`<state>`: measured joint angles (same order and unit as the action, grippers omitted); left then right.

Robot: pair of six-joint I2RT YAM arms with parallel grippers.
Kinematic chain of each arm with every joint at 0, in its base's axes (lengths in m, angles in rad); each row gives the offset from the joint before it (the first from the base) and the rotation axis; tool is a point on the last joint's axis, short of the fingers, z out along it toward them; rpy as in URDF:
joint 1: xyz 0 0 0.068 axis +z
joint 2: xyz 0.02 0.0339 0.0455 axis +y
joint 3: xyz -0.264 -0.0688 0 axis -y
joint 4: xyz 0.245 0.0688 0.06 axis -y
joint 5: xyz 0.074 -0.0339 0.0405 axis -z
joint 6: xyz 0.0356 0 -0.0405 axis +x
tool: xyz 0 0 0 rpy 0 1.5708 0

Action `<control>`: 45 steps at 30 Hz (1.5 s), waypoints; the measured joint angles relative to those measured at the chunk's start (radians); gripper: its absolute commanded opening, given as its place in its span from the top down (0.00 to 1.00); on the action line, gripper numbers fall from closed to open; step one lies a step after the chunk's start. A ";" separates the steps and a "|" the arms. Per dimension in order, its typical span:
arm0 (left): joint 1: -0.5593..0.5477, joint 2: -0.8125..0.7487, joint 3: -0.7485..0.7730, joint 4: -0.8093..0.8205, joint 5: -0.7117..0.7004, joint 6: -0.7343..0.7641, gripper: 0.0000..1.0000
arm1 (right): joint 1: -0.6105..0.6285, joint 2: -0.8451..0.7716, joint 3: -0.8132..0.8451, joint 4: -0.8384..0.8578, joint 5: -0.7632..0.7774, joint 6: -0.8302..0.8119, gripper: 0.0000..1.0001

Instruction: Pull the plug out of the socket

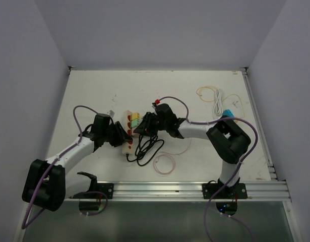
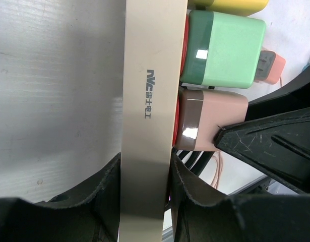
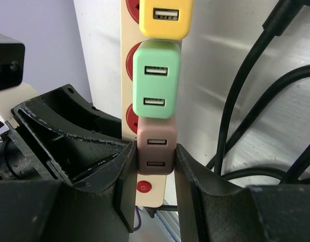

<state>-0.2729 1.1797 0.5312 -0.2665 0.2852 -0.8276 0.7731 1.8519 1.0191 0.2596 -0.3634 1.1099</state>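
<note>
Currently pinches the pink plug (image 3: 156, 151) with the right gripper (image 3: 155, 164), one finger pressed flat on each side. Finds that plug with its base against the cream power strip (image 2: 149, 75), next to the red switch (image 3: 143, 187) and touching the green plug (image 3: 156, 85), with the yellow plug (image 3: 166, 17) beyond. Clamps the strip's near end across its width with the left gripper (image 2: 144, 194). Shows the strip lying mid-table between both arms, just beside a coiled black cable (image 1: 147, 148).
</note>
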 measured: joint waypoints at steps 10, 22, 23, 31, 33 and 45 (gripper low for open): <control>0.075 0.020 -0.018 -0.065 -0.363 -0.027 1.00 | -0.090 -0.121 -0.031 -0.104 0.006 -0.035 1.00; 0.076 -0.059 -0.072 -0.042 -0.306 0.025 1.00 | -0.045 -0.083 -0.020 -0.073 -0.045 -0.071 0.52; 0.076 -0.070 -0.078 -0.042 -0.280 0.034 1.00 | -0.035 -0.069 -0.010 -0.065 -0.048 -0.072 0.41; 0.076 -0.126 -0.104 0.002 -0.120 0.065 1.00 | 0.031 0.048 0.091 -0.012 -0.052 -0.070 0.16; 0.076 -0.126 -0.105 0.015 -0.090 0.066 1.00 | 0.041 0.074 0.111 0.000 -0.052 -0.066 0.16; 0.076 -0.134 -0.143 0.084 -0.005 0.069 1.00 | 0.084 0.187 0.167 0.015 -0.047 -0.039 0.35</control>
<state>-0.1967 1.0462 0.3882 -0.1822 0.2802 -0.7586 0.8570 2.0392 1.1862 0.2749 -0.4107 1.0710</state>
